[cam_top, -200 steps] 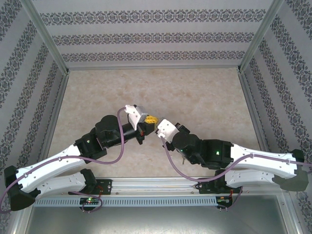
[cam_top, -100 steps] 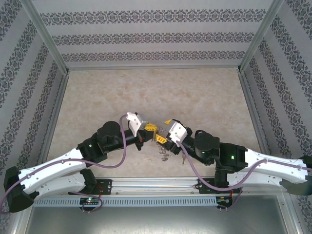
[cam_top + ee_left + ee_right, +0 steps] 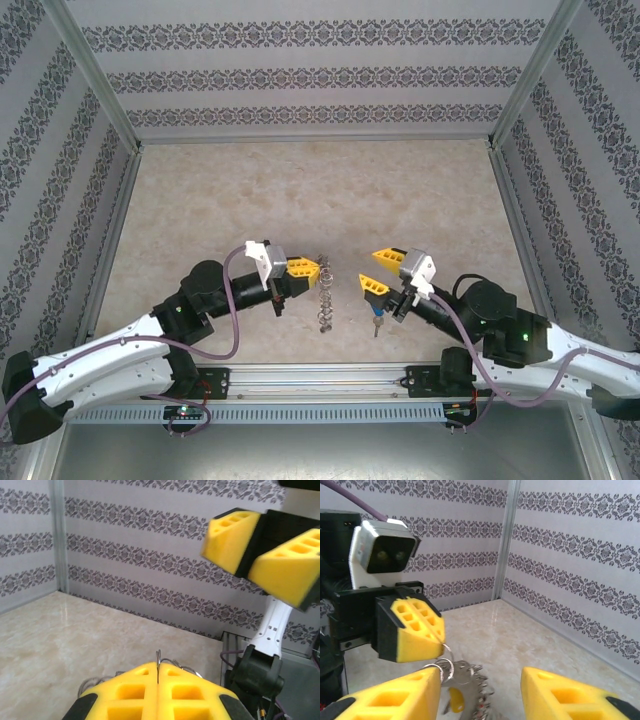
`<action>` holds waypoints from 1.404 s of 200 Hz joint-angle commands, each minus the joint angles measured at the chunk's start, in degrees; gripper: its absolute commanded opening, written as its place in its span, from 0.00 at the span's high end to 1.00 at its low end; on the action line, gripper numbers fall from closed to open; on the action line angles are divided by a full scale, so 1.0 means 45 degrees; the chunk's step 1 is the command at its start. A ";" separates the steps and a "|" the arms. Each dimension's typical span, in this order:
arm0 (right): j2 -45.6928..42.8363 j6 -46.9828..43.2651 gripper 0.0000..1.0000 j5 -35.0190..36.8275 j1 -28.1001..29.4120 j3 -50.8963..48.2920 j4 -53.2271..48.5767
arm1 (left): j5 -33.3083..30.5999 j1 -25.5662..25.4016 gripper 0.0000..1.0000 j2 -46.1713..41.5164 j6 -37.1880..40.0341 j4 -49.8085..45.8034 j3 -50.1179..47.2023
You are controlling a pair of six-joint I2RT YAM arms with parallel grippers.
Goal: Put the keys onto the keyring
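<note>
our r claw (image 3: 380, 271) just let go & backed off, jaws apart, empty, while l claw (image 3: 304, 268) stays clamped on the keyring (image 3: 322, 290), so we reckon the yellow key (image 3: 453, 700) hangs there.

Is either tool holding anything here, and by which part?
The left tool is shut on the keyring, pinching its rim, which leaves it hanging beneath. The right tool is open and empty.

right gripper (image 3: 377, 270): jaws now spread, drawn back rightward off left gripper (image 3: 312, 271) | left gripper: shifted toward near edge of table (image 3: 200, 190) | keyring (image 3: 323, 293): now dangles exposed between them
</note>
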 commanded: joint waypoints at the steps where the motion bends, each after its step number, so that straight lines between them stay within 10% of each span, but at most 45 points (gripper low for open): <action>1: 0.0251 0.0690 0.58 -0.1521 -0.0532 -0.0120 0.0006 | 0.1302 0.0019 1.00 -0.0473 -0.0012 0.2608 -0.0310; 83: 0.0778 0.1405 0.75 -0.3057 -0.1900 -0.0646 0.0470 | 0.2653 0.0036 1.00 -0.0810 -0.0478 0.3930 -0.0713; 281: 0.1892 0.1059 0.74 -0.7985 -0.2116 -0.1090 0.3014 | 0.3321 0.0036 1.00 -0.0110 -0.0709 0.4032 -0.0321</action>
